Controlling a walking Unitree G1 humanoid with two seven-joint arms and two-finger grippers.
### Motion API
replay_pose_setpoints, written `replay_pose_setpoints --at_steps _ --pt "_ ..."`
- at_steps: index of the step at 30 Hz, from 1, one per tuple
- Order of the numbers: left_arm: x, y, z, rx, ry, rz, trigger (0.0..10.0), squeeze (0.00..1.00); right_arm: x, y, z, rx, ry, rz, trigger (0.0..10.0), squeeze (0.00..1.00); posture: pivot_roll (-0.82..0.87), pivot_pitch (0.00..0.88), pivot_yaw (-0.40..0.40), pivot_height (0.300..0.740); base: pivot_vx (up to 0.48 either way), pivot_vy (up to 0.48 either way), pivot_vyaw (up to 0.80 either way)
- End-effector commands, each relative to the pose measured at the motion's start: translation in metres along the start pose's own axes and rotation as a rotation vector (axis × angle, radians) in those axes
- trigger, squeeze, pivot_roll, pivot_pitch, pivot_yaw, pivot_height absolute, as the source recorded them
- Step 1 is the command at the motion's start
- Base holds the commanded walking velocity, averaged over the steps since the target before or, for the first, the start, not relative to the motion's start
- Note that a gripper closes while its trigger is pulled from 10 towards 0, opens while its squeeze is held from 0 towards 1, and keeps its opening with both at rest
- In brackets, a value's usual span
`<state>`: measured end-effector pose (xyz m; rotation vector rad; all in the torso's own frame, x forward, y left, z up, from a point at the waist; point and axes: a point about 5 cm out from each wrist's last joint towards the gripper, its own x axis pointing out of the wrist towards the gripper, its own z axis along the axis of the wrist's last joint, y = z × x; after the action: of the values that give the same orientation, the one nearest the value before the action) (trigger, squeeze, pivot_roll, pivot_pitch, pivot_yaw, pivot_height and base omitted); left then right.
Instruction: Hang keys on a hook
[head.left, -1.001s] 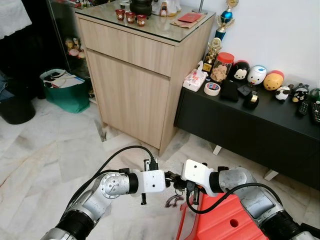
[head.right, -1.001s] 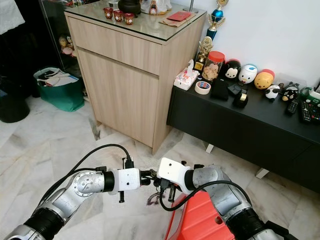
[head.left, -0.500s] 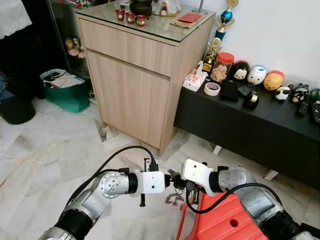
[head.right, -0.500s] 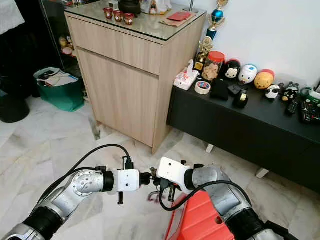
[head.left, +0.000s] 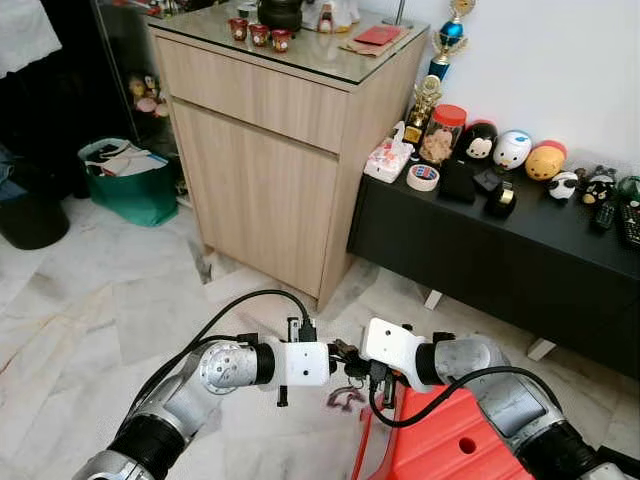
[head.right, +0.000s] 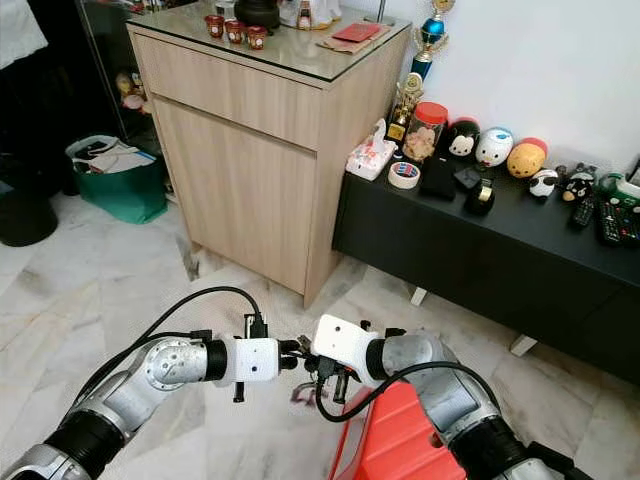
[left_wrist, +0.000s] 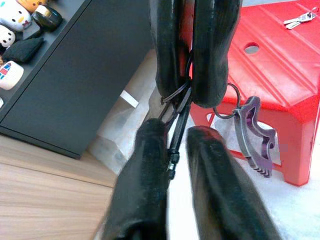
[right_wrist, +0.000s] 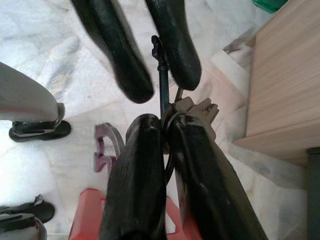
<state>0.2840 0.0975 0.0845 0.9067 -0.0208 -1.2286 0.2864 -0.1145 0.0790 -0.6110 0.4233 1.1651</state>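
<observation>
Right gripper (right_wrist: 165, 127) was clamped on a black strap loop (left_wrist: 250, 132); left gripper (left_wrist: 175, 135), fingers apart, straddled its clip.

no text or label can be read.

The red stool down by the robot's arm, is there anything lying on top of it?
On the red stool, a small bunch of keys lies near its far edge, beside a round hole. In the eye views, the right arm covers part of the stool's top, so that part stays hidden.

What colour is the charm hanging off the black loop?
Purple. The charm shows best in the left wrist view, dangling beside the red stool.
</observation>
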Motion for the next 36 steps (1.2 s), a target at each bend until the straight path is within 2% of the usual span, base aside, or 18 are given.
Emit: replay_pose_setpoints --at_steps 1,2,3,16,17,18,19,20,21,36 --pt "0.0011 -0.0011 -0.0014 0.021 0.013 -0.026 10.0 1.0 -0.003 -0.0035 0.0054 -0.017 -0.019 -0.013 10.0 0.0 0.07 0.0 -0.088 0.713 0.0 0.0 0.0" --pt "0.0012 -0.0011 -0.0015 0.021 0.014 -0.027 10.0 1.0 -0.0029 -0.0036 0.0054 -0.017 -0.019 -0.013 10.0 0.0 0.07 0.0 -0.088 0.713 0.0 0.0 0.0" --pt "0.0013 -0.0017 -0.0016 0.023 0.017 -0.033 10.0 0.0 -0.0028 -0.0036 0.0052 -0.017 -0.018 -0.013 10.0 0.0 0.07 0.0 -0.088 0.713 0.0 0.0 0.0" --pt "0.0007 -0.0022 -0.0031 0.035 0.028 -0.03 10.0 0.0 -0.0022 -0.0035 0.0053 -0.02 -0.016 -0.01 10.0 0.0 0.07 0.0 -0.089 0.713 0.0 0.0 0.0" --pt "0.0007 -0.0023 -0.0031 0.033 0.027 -0.03 8.9 0.0 -0.0022 -0.0035 0.0054 -0.02 -0.016 -0.01 10.0 0.0 0.07 0.0 -0.089 0.713 0.0 0.0 0.0" --pt "0.0007 -0.0024 -0.0032 0.033 0.027 -0.031 7.1 0.0 -0.0022 -0.0035 0.0054 -0.02 -0.016 -0.01 10.0 0.0 0.07 0.0 -0.089 0.713 0.0 0.0 0.0" --pt "0.0007 -0.0023 -0.0033 0.034 0.028 -0.031 3.8 0.0 -0.0021 -0.0036 0.0054 -0.021 -0.016 -0.011 10.0 0.0 0.07 0.0 -0.089 0.713 0.0 0.0 0.0" --pt "0.0008 -0.0024 -0.0033 0.035 0.028 -0.031 3.8 0.0 -0.0022 -0.0036 0.0054 -0.021 -0.016 -0.011 10.0 0.0 0.07 0.0 -0.088 0.713 0.0 0.0 0.0" --pt "0.0009 -0.0024 -0.0031 0.034 0.027 -0.029 0.0 0.0 -0.0022 -0.0035 0.0053 -0.021 -0.015 -0.011 10.0 0.0 0.07 0.0 -0.088 0.713 0.0 0.0 0.0" --pt "0.0004 -0.0041 -0.0063 0.042 0.049 -0.045 0.0 0.0 -0.0021 -0.0046 0.006 -0.026 -0.015 -0.01 10.0 0.0 0.07 0.0 -0.09 0.713 0.0 0.0 0.0"
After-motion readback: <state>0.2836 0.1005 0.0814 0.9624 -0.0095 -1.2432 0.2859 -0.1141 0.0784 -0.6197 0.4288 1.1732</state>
